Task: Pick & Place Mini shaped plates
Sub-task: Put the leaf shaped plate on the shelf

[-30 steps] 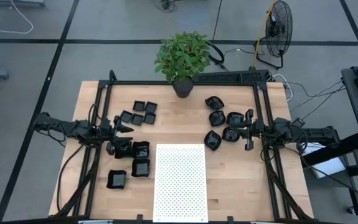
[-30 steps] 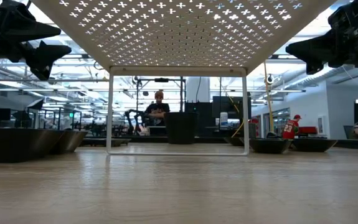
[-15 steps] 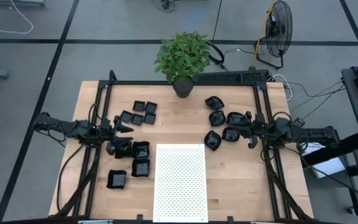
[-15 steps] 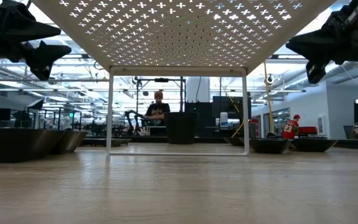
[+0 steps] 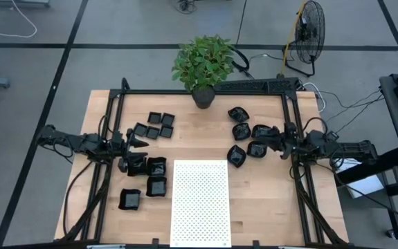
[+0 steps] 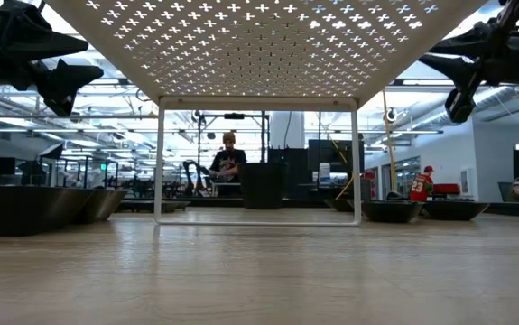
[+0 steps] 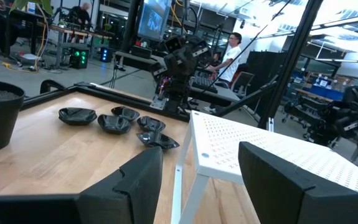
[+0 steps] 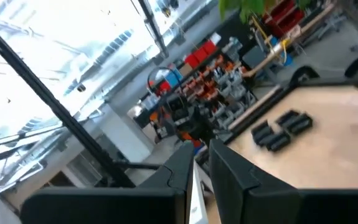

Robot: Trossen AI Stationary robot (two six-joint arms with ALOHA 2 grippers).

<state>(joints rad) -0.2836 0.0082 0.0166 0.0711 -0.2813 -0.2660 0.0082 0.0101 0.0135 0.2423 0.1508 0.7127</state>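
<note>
Nine square plates (image 5: 151,130) left, five rounded plates (image 5: 243,131) right; left gripper (image 5: 140,142) spread apart, right gripper (image 5: 279,141) nearly together, empty.

The raised stand stood at the surface's (image 5: 261,200) front middle, mini shaped plates (image 5: 151,126) clustered left and right of it, the plant (image 5: 203,66) behind

floor (image 5: 32,69): grey, dark seam lines | standing fan (image 5: 312,28) beyond tabletop's far right corner | potted plant (image 5: 204,66) at far edge | person (image 6: 229,162) seated at distant bench | ceiling strip lights (image 6: 115,86) lit | red shelving stock (image 8: 200,56)
</note>
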